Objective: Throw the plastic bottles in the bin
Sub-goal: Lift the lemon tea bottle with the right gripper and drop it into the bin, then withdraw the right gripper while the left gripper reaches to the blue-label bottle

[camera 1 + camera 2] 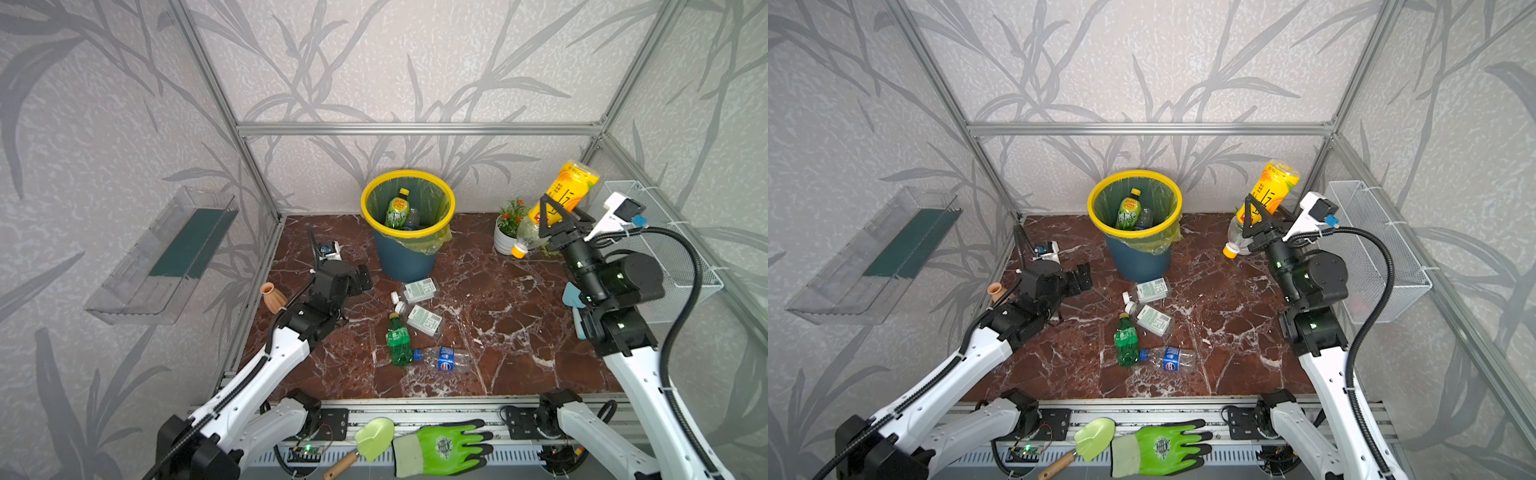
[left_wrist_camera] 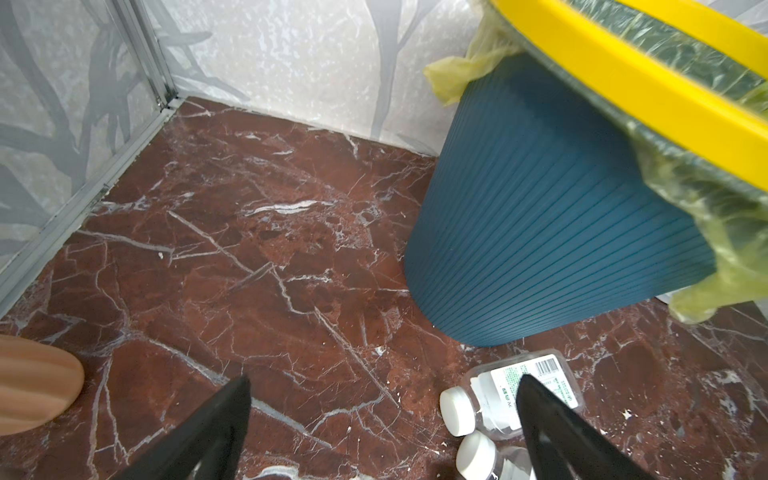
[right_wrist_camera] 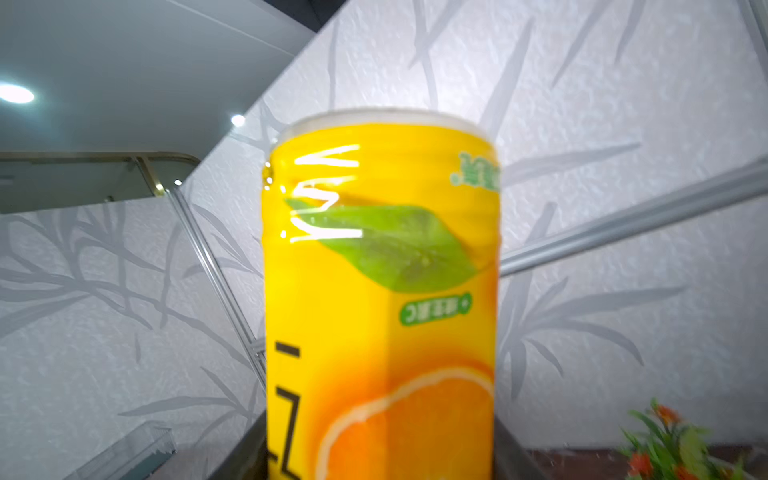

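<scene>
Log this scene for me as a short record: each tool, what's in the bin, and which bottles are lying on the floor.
Right tool: shut on yellow juice bottle, raised, cap down, right of the bin
Left tool: open, empty, low over the floor beside the bin
In bin: lime-labelled bottle, clear bottle
On floor: two flat white-labelled bottles, green bottle, clear blue-labelled bottle
</scene>
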`<act>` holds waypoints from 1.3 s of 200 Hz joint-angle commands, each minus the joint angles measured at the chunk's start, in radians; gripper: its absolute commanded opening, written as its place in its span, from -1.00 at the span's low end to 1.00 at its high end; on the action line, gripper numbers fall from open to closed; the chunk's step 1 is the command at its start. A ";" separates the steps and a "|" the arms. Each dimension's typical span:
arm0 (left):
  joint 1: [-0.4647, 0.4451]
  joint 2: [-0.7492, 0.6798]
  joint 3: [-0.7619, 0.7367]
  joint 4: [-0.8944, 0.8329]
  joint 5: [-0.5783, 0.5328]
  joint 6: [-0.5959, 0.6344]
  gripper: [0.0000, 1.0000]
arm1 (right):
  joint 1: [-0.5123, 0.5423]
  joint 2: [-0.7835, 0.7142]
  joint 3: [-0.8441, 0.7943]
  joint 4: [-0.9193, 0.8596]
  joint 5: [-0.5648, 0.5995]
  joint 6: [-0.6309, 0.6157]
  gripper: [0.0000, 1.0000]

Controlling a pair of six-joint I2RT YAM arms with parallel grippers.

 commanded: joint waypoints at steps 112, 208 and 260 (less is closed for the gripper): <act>0.005 0.064 0.091 -0.059 0.036 0.006 0.98 | 0.273 0.760 0.843 -0.456 -0.051 -0.217 0.81; -0.001 0.024 0.051 0.016 0.134 0.057 0.99 | 0.222 0.578 0.505 -0.407 -0.013 -0.227 0.87; -0.235 0.092 0.043 -0.038 0.113 0.249 0.98 | 0.100 0.424 -0.008 -0.319 -0.047 -0.091 0.89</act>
